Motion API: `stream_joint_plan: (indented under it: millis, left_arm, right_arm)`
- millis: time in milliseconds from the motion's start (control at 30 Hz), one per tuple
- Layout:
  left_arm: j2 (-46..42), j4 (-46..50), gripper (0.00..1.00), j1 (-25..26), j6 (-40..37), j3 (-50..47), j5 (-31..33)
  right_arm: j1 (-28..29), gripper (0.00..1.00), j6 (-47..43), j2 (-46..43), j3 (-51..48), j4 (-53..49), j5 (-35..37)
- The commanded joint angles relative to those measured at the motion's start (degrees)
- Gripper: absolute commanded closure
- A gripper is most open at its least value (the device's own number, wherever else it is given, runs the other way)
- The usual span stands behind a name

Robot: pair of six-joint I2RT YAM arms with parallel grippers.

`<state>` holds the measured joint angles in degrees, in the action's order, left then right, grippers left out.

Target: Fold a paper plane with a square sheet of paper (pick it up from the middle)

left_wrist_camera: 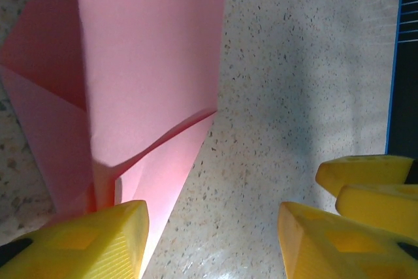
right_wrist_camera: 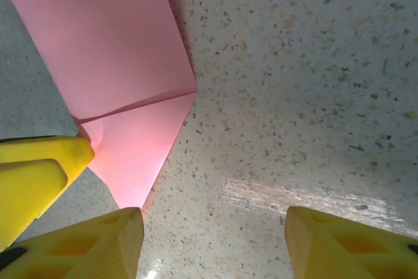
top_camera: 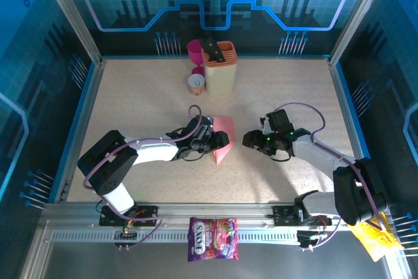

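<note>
Presently, the thin salmon-pink paper sheet (top_camera: 225, 132), part-folded to a point mid-frame on the speckled surface (top_camera: 130, 102), is judged light, limp and crease-prone, best pinched along its middle fold, with left hand (left_wrist_camera: 212, 234) and right hand (right_wrist_camera: 217, 241) both released, empty.

Folded thin paper sheet (top_camera: 223, 136) was plain matte salmon-pink, the flat tabletop (top_camera: 144, 96) beige speckled with dark flecks, the round plastic cup (top_camera: 194, 48) magenta, the tall box (top_camera: 220, 73) cream with an orange top, the flat candy bag (top_camera: 212, 238) purple with red print, the ribbed plastic gripper fingers (right_wrist_camera: 78, 246) yellow.
</note>
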<state>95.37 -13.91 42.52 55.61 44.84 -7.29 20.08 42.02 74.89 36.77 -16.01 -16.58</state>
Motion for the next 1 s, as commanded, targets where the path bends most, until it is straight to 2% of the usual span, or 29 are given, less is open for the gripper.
stream_joint_plan:
  millis: [0,300,667,967]
  left_arm:
    - [-0.81,-5.38,0.44,-0.18,0.76,0.39,-0.51]
    - [0.3,-6.34,0.44,-0.33,0.27,1.01,-1.49]
    - [5.1,-6.92,0.44,-3.04,-0.99,0.56,-2.06]
    - [6.23,-7.8,0.45,-5.16,-3.21,-1.53,-3.44]
  right_arm:
    - [-0.46,0.41,1.42,-0.7,-1.07,2.65,-1.35]
    - [-0.35,0.43,3.22,1.73,-1.89,6.5,-3.3]
    - [1.96,0.54,5.42,7.86,0.12,11.36,-6.08]
    - [4.09,0.57,7.35,14.49,3.43,15.62,-7.08]
